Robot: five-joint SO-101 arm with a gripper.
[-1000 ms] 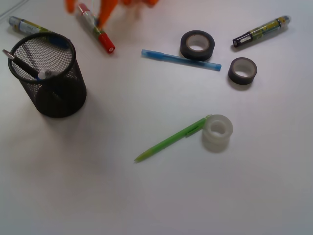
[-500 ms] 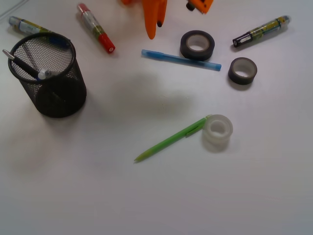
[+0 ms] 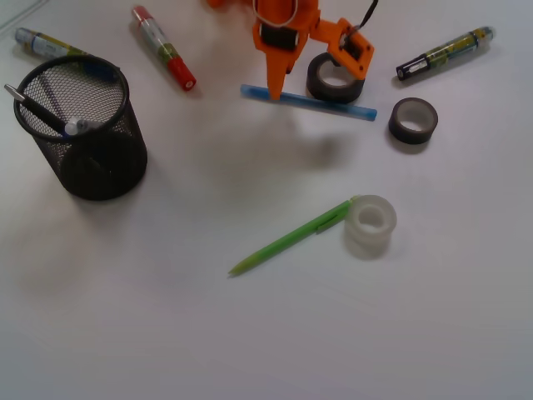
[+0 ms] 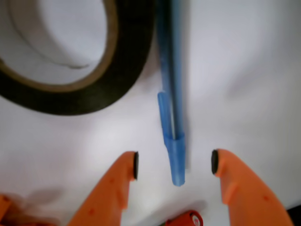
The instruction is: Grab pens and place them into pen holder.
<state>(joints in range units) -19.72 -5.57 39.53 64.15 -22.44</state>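
Wrist view: light blue pen [image 4: 172,141] lies between the wide-spread, empty pincer [image 4: 174,165].

The front view is bright and evenly lit on the white table [image 3: 250,350], with a slightly pink and grey tint toward the corners, and the shadows are soft: a wide, pale one lies under the orange gripper [image 3: 274,90] and a faint one beside the mesh pen holder [image 3: 82,125]. The picture is a little soft but without strong glare. In the wrist view everything is close and blurred, the black tape roll [image 4: 94,80] and the light blue pen [image 4: 170,113] have unsharp edges, and the pen throws a soft grey shadow on its right side.
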